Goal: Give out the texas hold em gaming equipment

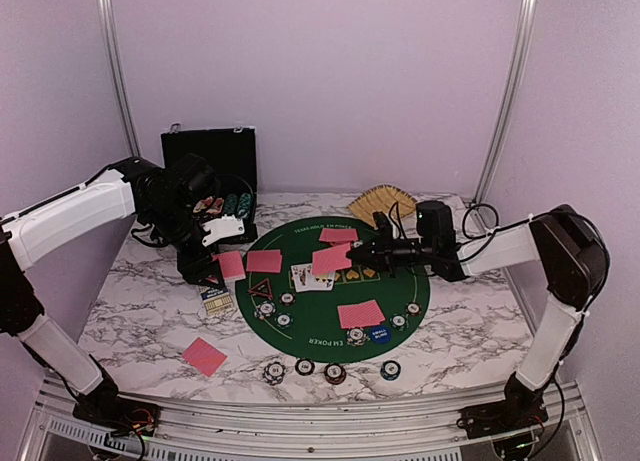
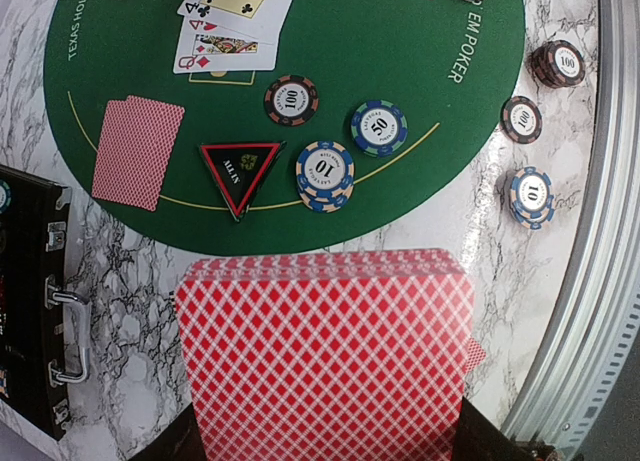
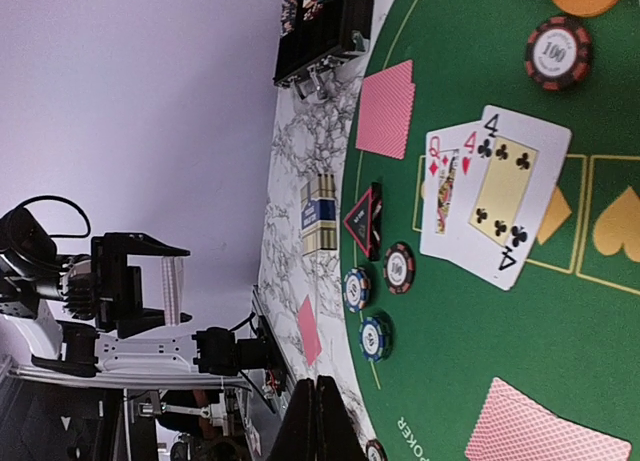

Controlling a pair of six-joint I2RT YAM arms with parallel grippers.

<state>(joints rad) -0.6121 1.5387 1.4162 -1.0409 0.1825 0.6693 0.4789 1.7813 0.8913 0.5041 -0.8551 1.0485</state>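
The deck (image 2: 325, 361), red backs toward the lens, is filling the lower part of the left wrist view. The left gripper (image 3: 150, 286) is clenching it by two opposite edges and holding it in the air over the table (image 1: 140, 311), beside the left rim of the mat (image 2: 400, 61). Beyond the deck, the marker (image 2: 240, 171) is lying flat on the mat, with a 10 stack (image 2: 324, 174) just beside it and a 100 chip (image 2: 291, 100) and a 50 chip (image 2: 378, 128) lying near. Face-down cards (image 2: 137, 151) are lying on the marker's other side, and face-up cards (image 2: 235, 26) are overlapping toward the mat's middle. More chips (image 2: 530, 196) are sitting on the marble off the mat's near rim. The right gripper (image 1: 352, 251) is reaching over the mat's middle with its fingers pressed together, pinching one card (image 1: 332, 259) flat above the felt, just beside the face-up cards. The blue button (image 1: 376, 332) is lying on the near part of the mat. The case (image 1: 210, 151) is standing open at the table's back left, and the basket (image 1: 380, 203) is lying behind the mat.
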